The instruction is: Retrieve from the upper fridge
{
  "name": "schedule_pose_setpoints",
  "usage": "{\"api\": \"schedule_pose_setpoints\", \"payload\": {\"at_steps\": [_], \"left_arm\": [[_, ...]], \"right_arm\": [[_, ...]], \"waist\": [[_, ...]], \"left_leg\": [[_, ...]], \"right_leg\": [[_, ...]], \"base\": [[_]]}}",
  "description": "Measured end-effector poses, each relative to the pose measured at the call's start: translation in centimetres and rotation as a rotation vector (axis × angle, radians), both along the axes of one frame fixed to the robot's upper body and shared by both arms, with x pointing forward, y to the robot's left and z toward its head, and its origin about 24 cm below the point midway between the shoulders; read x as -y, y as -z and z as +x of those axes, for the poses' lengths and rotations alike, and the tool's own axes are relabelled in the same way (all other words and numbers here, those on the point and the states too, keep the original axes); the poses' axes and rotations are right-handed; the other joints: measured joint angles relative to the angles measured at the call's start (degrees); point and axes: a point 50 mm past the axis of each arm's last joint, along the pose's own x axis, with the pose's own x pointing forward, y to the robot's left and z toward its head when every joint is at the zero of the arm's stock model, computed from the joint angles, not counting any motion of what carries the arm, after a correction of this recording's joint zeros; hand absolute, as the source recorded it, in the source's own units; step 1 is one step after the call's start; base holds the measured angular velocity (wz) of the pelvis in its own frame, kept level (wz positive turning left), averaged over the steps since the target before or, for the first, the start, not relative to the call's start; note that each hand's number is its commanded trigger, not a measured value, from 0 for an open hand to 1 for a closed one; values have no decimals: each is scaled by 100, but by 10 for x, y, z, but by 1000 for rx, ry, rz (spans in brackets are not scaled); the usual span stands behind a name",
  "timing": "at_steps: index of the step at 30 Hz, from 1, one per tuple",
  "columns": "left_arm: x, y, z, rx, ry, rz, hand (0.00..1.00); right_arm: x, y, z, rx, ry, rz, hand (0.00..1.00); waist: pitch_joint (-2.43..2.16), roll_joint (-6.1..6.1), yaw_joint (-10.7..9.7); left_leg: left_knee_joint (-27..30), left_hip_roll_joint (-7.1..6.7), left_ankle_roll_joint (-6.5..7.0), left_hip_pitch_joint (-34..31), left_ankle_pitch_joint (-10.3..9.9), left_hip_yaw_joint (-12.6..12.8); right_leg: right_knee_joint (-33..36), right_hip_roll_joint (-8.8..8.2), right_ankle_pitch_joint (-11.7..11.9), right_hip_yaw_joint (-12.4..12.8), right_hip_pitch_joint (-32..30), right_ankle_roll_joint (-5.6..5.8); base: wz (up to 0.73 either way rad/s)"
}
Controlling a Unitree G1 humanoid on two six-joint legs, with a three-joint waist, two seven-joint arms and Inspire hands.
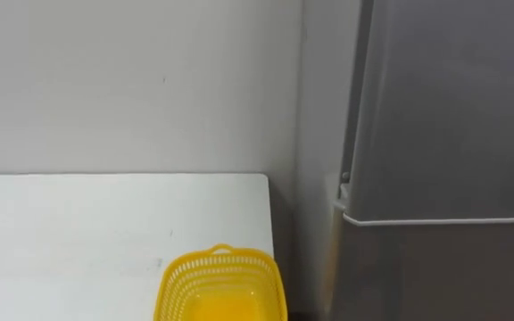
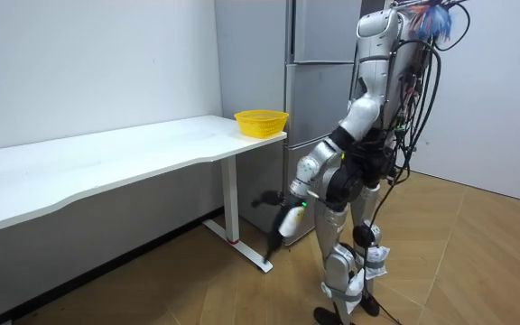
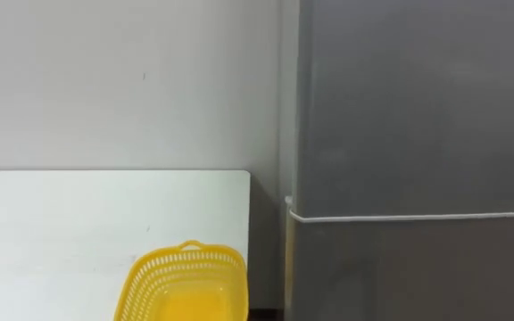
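The grey fridge stands to the right of the table, and both its doors are shut. A pale seam divides the upper door from the lower door. In the room view I stand upright in front of the fridge, beside the table's end. My left hand hangs low by my thigh, well below the table top and away from the fridge doors.
A yellow mesh basket sits at the right end of the white table, close to the fridge; it is seen in the room view as the basket. A plain wall runs behind the table. Wooden floor lies around me.
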Motion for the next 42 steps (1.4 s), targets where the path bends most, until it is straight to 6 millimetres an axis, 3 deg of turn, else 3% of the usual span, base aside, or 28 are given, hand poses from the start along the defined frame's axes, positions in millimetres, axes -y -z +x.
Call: {"api": "schedule_pose_setpoints", "payload": {"at_steps": [3,9,12,18,21,26,37,39,42], "left_arm": [[-15,-23,23,75,-37,72,0],[-46,-115,59,254,-107,342,0],[-50,-157,63,231,-94,581,0],[-49,-213,60,230,-122,914,0],[-43,-233,60,262,-120,1018,0],[-26,-261,65,350,-17,1194,0],[33,-283,113,750,473,1221,0],[41,-287,120,807,542,1228,0],[51,-288,126,852,619,1232,0]], "right_arm": [[5,-1,0,-2,-8,-15,0],[9,-3,-11,-21,9,-45,0],[9,-2,-11,-40,-34,-76,0],[7,-1,-18,-85,-79,-88,0],[5,0,-25,-120,-93,-81,0],[2,1,-31,-159,-150,-59,0],[-7,3,-34,-205,-207,11,0],[-7,3,-34,-205,-214,14,0],[-7,3,-34,-211,-209,24,0]], "waist": [[-5,15,2],[-16,45,28],[-7,64,28],[0,92,99],[-4,84,62],[3,57,-77],[18,85,-612],[58,140,-683],[72,177,-794]], "left_leg": [[-28,-53,3,3,2,-20],[-22,-79,6,11,3,-44],[-27,-87,6,-2,2,-44],[-24,-87,7,19,2,-52],[-5,-91,18,1,4,-220],[22,-92,20,-6,5,-265],[133,-91,27,-61,12,-301],[108,-84,27,1,12,-247],[99,-83,28,-13,12,-166]], "right_leg": [[5,-20,-20,-42,8,15],[13,-36,-25,-25,-14,27],[8,-39,-25,-19,-5,28],[94,-32,-46,69,-82,29],[98,-55,-63,-16,-68,36],[90,-58,-63,-72,15,36],[82,-56,-61,-95,16,31],[85,-54,-62,-32,18,32],[100,-58,-66,38,-38,39]], "base": [[3],[0],[0],[-3],[14],[7],[2],[-14],[-13]]}}
